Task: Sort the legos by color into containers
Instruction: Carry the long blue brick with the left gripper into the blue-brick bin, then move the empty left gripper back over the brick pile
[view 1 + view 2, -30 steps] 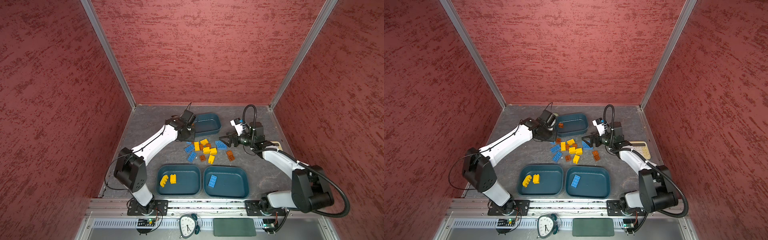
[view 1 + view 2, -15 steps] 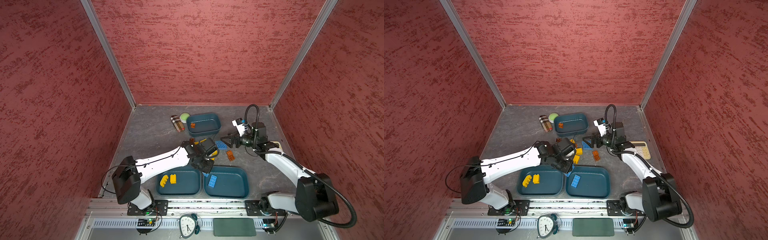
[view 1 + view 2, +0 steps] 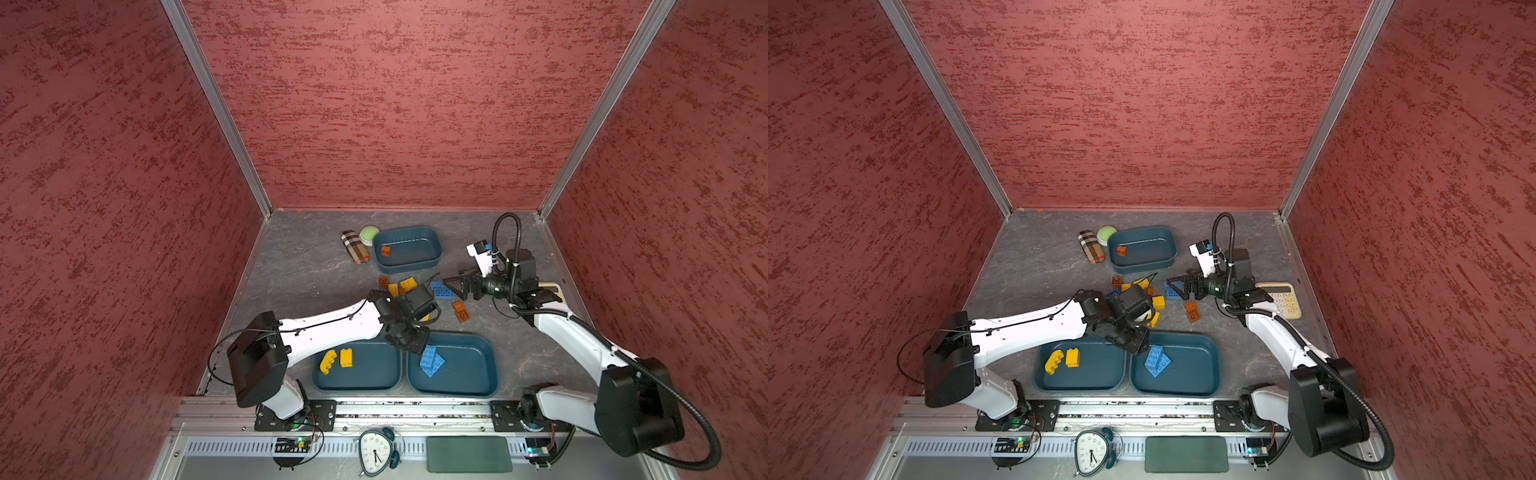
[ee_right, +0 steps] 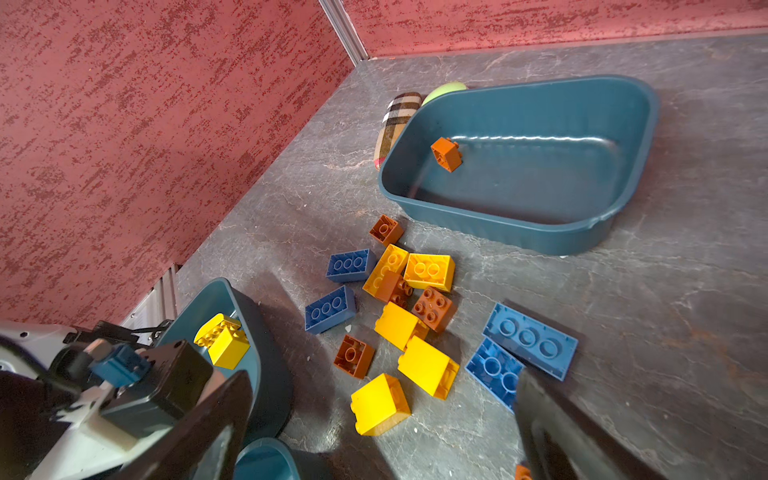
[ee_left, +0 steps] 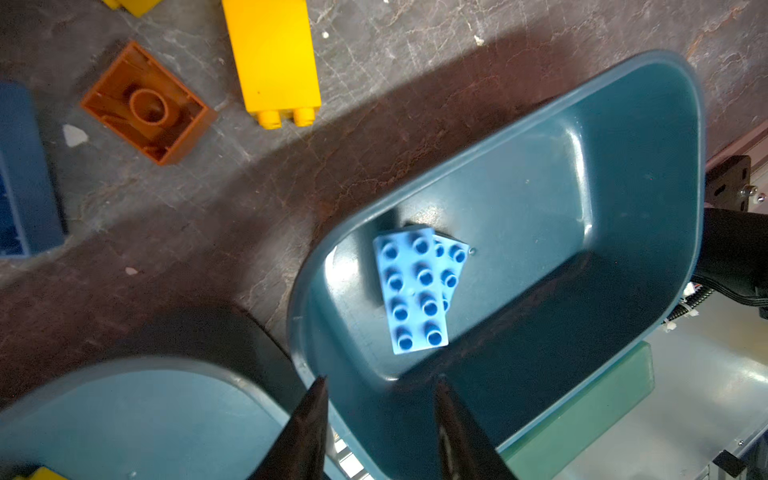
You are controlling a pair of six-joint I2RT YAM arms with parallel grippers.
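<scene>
My left gripper hangs over the left rim of the near right container, jaws open with nothing between them. Just ahead of it, a blue lego lies inside on top of another blue one. The near left container holds two yellow legos. One brown lego sits in the far container. Loose yellow, blue and brown legos lie between the containers. My right gripper hovers wide open by the heap's right side, holding nothing.
A plaid case and a green-topped puck lie left of the far container. A calculator sits under my right arm. A clock and a dark green pad lie beyond the front rail. Red walls enclose three sides.
My left arm swung from the far container to the near right one, opened its jaws and let a blue lego drop onto the blue one there. The right gripper barely moved.
</scene>
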